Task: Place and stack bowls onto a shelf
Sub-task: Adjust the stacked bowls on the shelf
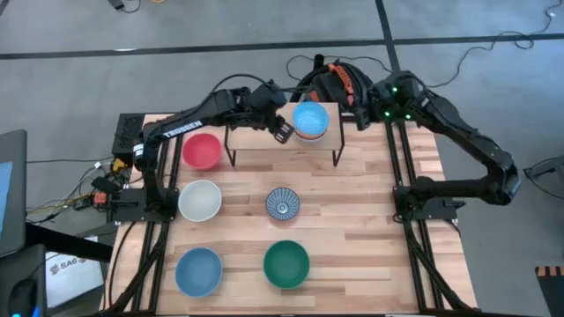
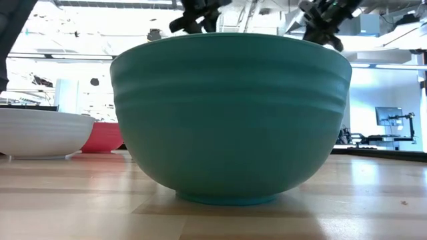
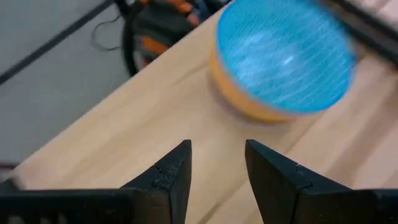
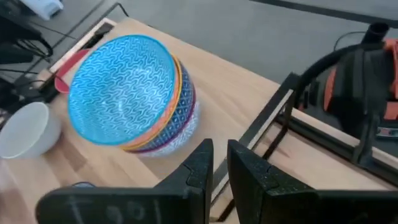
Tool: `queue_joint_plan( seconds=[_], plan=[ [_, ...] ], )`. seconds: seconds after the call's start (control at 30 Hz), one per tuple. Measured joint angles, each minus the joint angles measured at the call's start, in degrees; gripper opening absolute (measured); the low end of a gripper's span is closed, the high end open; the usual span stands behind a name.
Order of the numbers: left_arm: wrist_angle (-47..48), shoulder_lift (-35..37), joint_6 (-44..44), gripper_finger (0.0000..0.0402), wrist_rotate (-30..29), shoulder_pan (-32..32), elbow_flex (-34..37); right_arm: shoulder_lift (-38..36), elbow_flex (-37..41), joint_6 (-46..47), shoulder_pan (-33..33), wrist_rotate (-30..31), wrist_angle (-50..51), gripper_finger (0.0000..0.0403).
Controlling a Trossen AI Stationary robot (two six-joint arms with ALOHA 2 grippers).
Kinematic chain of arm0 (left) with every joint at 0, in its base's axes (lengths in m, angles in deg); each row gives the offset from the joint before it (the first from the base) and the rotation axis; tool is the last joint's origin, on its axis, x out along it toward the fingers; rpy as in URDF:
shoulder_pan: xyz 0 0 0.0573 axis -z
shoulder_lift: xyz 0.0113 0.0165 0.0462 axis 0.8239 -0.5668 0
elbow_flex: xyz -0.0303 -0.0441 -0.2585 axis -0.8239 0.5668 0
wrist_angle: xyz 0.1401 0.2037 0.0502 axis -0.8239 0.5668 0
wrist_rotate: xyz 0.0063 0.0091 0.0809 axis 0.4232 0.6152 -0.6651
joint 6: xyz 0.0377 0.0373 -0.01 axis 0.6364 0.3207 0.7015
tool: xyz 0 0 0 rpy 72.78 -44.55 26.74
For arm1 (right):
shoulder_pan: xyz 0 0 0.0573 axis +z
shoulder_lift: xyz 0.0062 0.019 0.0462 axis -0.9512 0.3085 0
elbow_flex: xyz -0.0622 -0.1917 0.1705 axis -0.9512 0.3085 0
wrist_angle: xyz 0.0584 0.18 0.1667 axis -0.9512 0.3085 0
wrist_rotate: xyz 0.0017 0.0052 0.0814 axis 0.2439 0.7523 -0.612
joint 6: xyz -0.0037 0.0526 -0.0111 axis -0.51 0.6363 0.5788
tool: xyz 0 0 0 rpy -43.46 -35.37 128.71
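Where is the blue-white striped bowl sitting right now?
In the high view the blue-white striped bowl stands on the table's middle, in front of the shelf, right of the white bowl and behind the green bowl.

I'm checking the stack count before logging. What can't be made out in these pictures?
- Low view: the green bowl fills the picture and hides the shelf and stack.
- High view: the top blue bowl covers the bowls beneath.
- Left wrist view: the stack is blurred.
- Right wrist view: the nested rims overlap, so the count is unclear.
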Motion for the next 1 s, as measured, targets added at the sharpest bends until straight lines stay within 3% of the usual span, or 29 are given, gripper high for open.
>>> queue_joint_plan(
  seconds=[0.13,0.27,0.4,1.0],
  plan=[
    [-3.25,1.64,0.04,0.0134,-0.23,2.01,8.08,-3.92,4.2,1.0,-0.53,-0.13,-0.27,0.0074],
    [-15.77,2.9,1.22,0.0134,2.67,3.58,18.85,-7.94,8.53,3.45,-0.25,-0.2,-0.29,0.0074],
    [-26.79,3.15,0.91,0.0134,2.79,3.45,24.45,-11.02,10.38,4.84,0.57,-0.42,-0.21,0.0074],
    [-39.73,-2.59,0.35,0.0135,7.17,0.85,25.23,-14.3,10.54,6.46,1.42,-0.58,0.39,0.0074]
  ],
)
